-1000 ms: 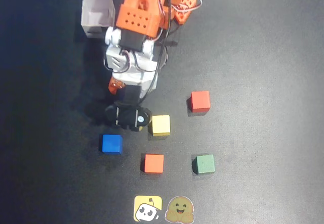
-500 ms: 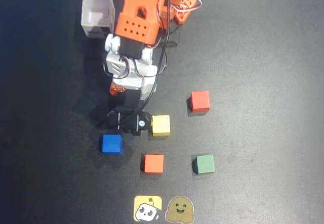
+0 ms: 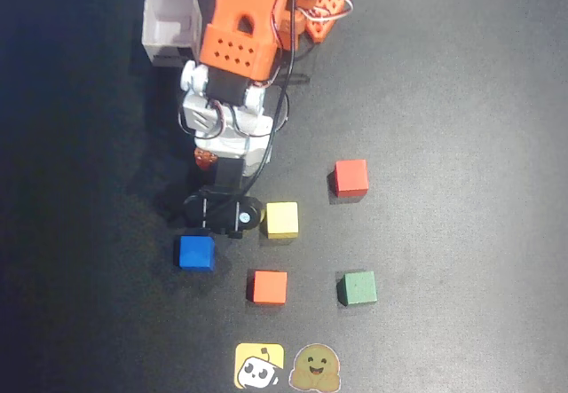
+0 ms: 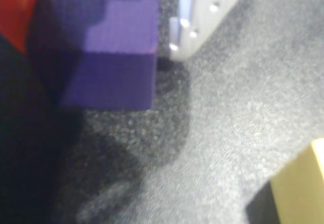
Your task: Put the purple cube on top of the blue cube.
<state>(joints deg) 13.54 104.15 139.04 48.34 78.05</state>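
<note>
The purple cube (image 4: 121, 57) fills the upper left of the wrist view and sits between my jaws. The white finger (image 4: 195, 27) stands just right of it with a thin strip of mat between them. The orange finger (image 4: 15, 11) is at its left, in shadow. My gripper (image 4: 101, 47) is open around the cube. In the overhead view my gripper (image 3: 222, 212) covers the purple cube. The blue cube (image 3: 195, 252) lies on the mat just below and left of the gripper there.
On the dark mat lie a yellow cube (image 3: 282, 219), also in the wrist view (image 4: 301, 188), an orange cube (image 3: 269, 286), a green cube (image 3: 358, 288) and a red cube (image 3: 351, 177). A white open box (image 3: 170, 26) stands at the top left. Two stickers (image 3: 286, 367) lie at the bottom edge.
</note>
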